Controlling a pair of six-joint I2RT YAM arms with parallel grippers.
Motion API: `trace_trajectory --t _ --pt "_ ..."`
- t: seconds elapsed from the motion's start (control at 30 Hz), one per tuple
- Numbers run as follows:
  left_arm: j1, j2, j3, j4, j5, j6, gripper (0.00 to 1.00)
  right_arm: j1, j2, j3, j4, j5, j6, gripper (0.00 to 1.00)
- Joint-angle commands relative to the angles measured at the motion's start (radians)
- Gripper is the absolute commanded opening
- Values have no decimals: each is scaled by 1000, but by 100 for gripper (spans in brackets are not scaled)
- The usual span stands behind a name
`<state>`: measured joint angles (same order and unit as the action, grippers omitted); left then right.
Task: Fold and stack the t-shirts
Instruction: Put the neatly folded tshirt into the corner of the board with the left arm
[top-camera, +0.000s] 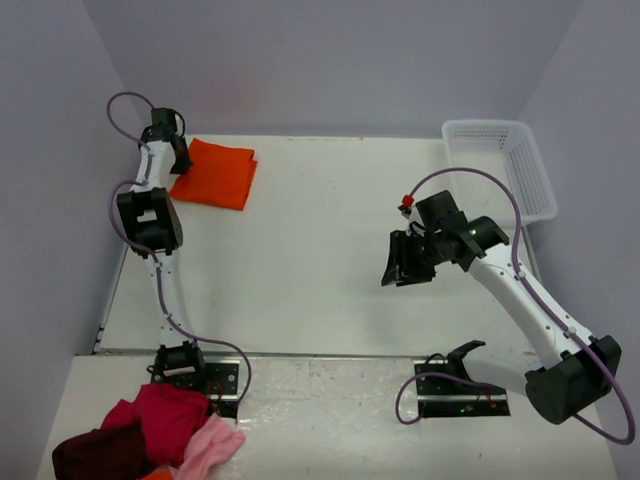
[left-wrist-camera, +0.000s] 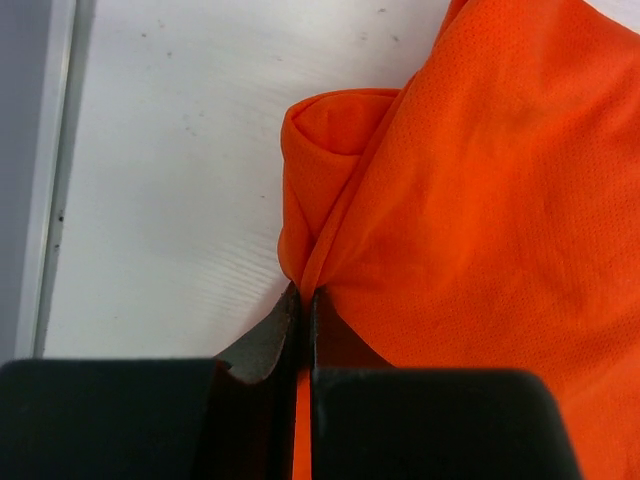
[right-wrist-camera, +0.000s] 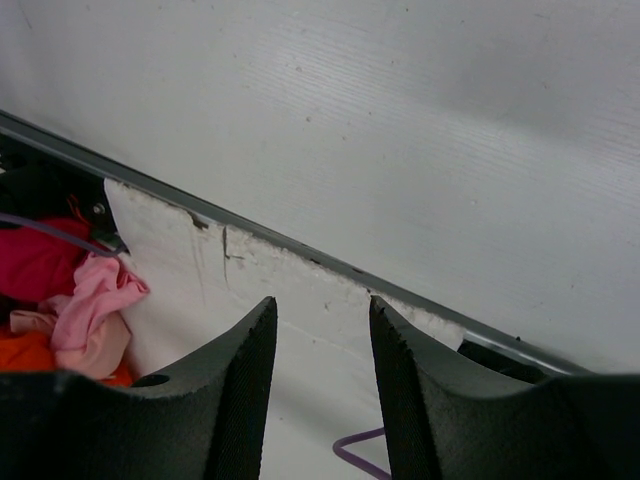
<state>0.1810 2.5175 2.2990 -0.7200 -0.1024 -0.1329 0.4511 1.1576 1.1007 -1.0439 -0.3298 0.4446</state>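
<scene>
Left tool (top-camera: 181, 160) (left-wrist-camera: 303, 296), clenched on a pinch of the orange t-shirt (top-camera: 214, 173) (left-wrist-camera: 480, 200) at the shirt's left border. The shirt lies folded into a rough rectangle at the far left corner of the worktop (top-camera: 320, 250) (left-wrist-camera: 160, 150) (right-wrist-camera: 420, 110), its far side close to the back wall and its left side just beside the worktop's left edge. To its right and toward the arms, the white surface runs bare up to the right tool (top-camera: 398, 272) (right-wrist-camera: 320, 305).

Right tool, released and holding nothing, hangs above the right half of the worktop, well apart from the shirt, fingers pointing down and toward the near edge. A white plastic basket (top-camera: 536, 172) stands at the far right corner, beyond that arm.

A heap of garments (top-camera: 160, 430) (right-wrist-camera: 85, 300) in dark red, magenta and pink sits off the worktop, on the lower board by the left arm's base.

Views compared: the top view gives most of the shirt's outline and both far corners of the worktop. The left wrist view alone shows the closed fingers with a rolled hem just beyond their tips, the knit mesh of the cloth, and the grey strip along the left edge. The right wrist view alone shows the gap between the parted fingers and the metal strip bordering the near edge.
</scene>
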Motion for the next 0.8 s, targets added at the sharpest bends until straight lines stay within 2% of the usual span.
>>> trace_trajectory --t 0.0,0.33,0.53,0.77 --pt "26 -14 31 37 -11 38 0 3 14 48 -42 20 2 44" --pt "60 -23 28 94 -39 85 0 4 60 140 -128 43 17 44" --pt "81 -25 -50 174 -40 115 0 12 85 200 -166 66 40 44" --pt "104 12 8 198 -42 124 0 46 90 228 -192 100 71 44"
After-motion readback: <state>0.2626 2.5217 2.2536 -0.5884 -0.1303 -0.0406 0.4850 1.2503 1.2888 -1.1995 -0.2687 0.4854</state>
